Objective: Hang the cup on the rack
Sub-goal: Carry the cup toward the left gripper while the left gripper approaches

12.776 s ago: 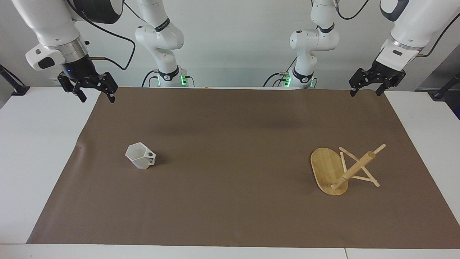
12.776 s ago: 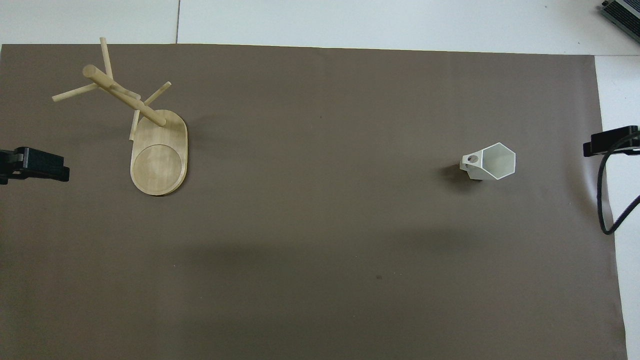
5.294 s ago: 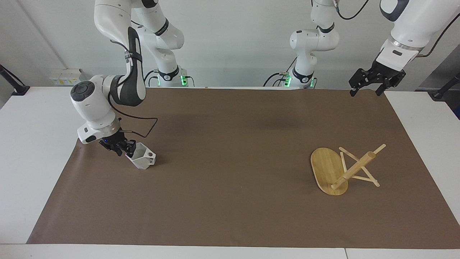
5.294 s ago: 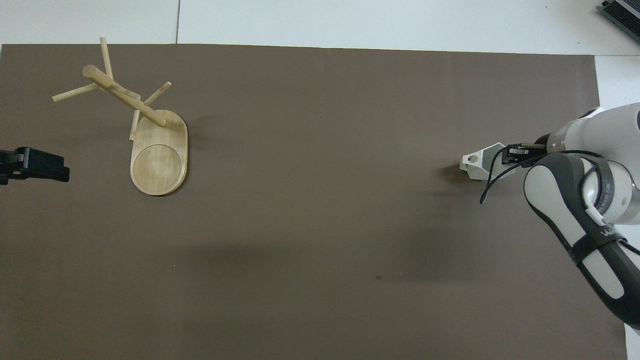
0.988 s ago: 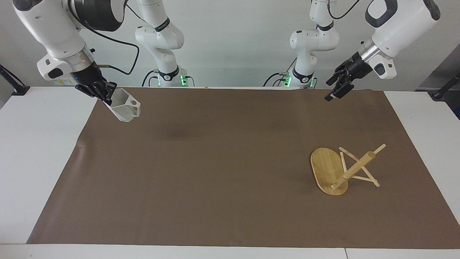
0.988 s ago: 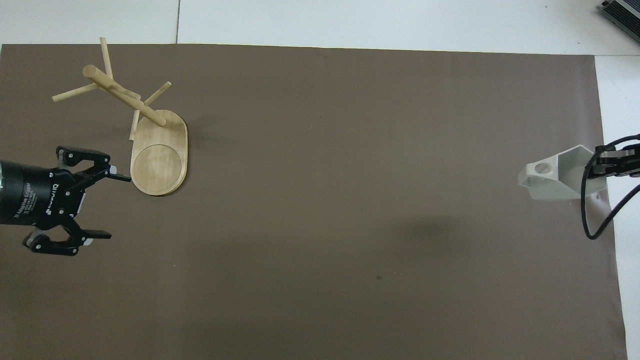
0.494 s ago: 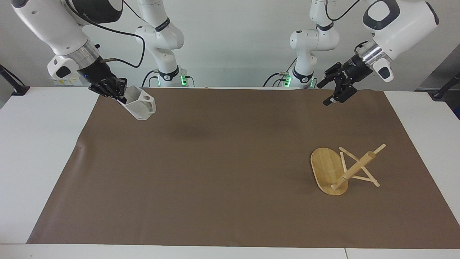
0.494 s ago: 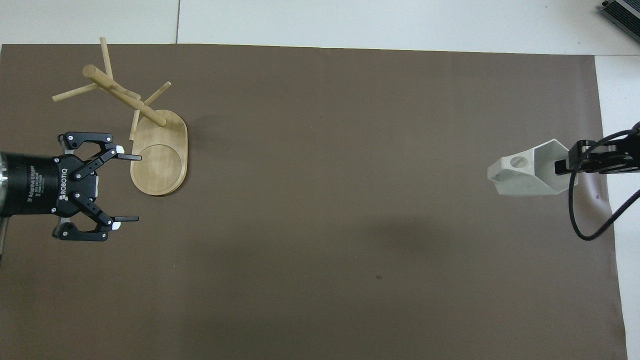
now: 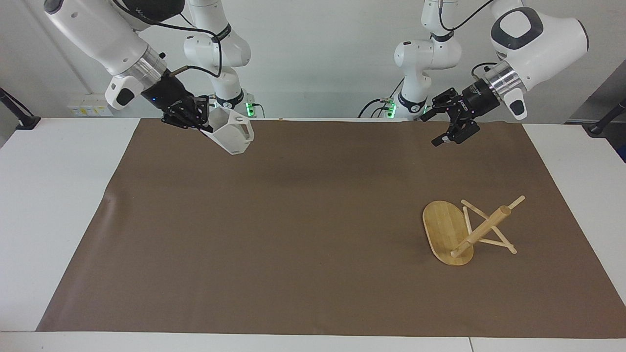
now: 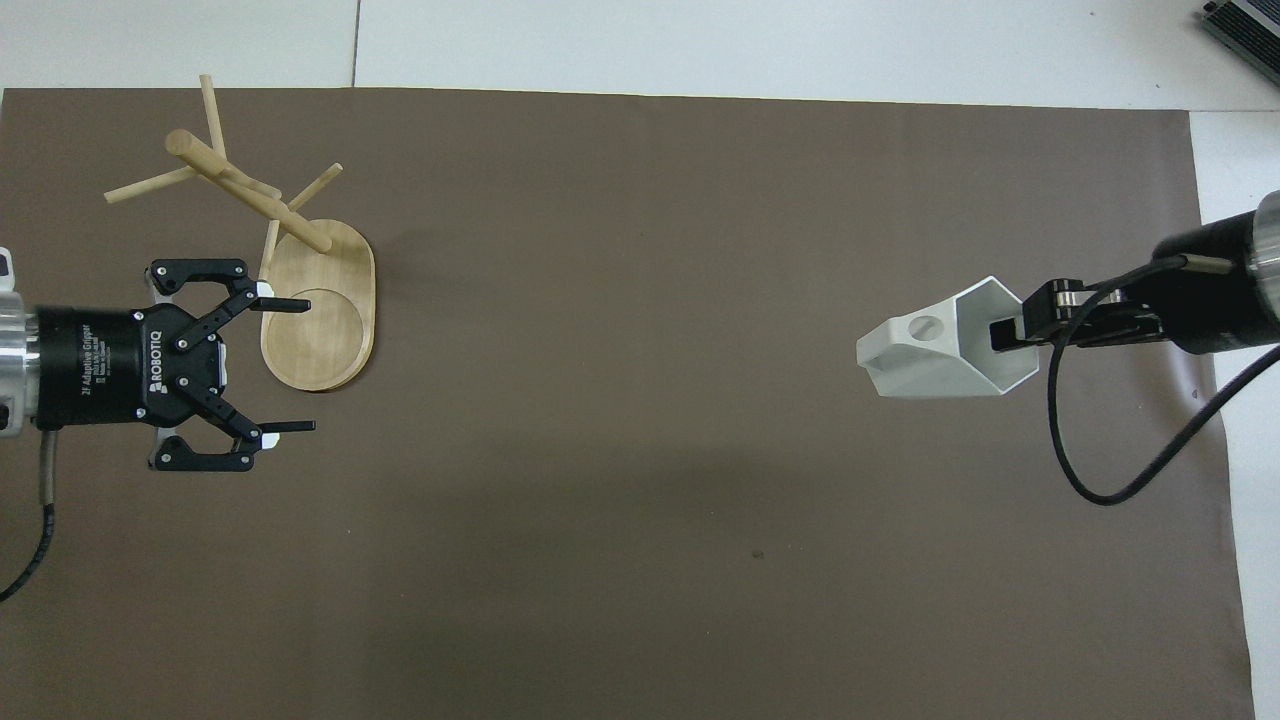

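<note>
I am holding the cup [image 9: 231, 131] in the right tool [image 9: 203, 122], which is clenched on the cup's rim. The cup is hanging in the air, tilted on its side, over the brown mat [image 9: 293, 220] toward the right arm's end of the surface [image 9: 49, 195]. Its blocky handle, with the round hole, is pointing toward the middle of the mat. In the overhead view the cup [image 10: 945, 352] is showing its open mouth toward the right tool [image 10: 1010, 333].

I am keeping the left tool [image 9: 442, 128] released, with both fingers spread wide. It is hovering over the mat toward the left arm's end of the surface. In the overhead view the left tool [image 10: 285, 365] is overlapping the edge of the rack's oval base.

The rack [image 9: 462, 230] is standing on the mat toward the left arm's end, well apart from the cup. In the overhead view the rack [image 10: 290, 260] is showing its pole and crossing pegs.
</note>
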You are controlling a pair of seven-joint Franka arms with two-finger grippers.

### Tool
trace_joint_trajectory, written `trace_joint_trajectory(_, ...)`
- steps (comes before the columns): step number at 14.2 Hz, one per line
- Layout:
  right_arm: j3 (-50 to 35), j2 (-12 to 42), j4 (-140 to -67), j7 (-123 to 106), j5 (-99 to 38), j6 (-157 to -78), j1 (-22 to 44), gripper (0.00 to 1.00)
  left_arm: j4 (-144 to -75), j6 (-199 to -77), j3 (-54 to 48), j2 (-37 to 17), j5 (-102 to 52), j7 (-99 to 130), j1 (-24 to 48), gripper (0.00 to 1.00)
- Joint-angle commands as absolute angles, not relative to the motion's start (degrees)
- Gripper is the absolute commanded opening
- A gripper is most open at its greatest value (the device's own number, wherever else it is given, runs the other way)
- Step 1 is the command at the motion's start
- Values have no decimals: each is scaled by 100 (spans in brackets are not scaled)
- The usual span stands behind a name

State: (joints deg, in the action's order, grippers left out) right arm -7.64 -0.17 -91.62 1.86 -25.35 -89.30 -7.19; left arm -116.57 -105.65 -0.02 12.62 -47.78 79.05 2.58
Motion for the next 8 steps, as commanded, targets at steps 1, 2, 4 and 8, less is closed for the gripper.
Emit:
trace_joint_trajectory(1, -1106, -132, -9255, 710, -2812, -8956, -738, 0, -11970, -10976, -26, 1301, -5280, 7954, 334, 100)
trace_joint_trajectory(2, -1194, -132, -9264, 834, -2873, -8965, -738, 0, -11997, -11073, -35, 1283, -5500, 7954, 334, 100)
trace_joint_trajectory(4, -1370, -167, -9333, 966, -3031, -9218, -738, 0, -11971, -11162, -53, 1187, -5773, 7963, 343, 100)
trace_joint_trajectory(8, -1765, -421, -9833, 1256, -3496, -9710, -738, 0, -12015, -11372, -62, 1064, -6177, 7980, 650, 100)
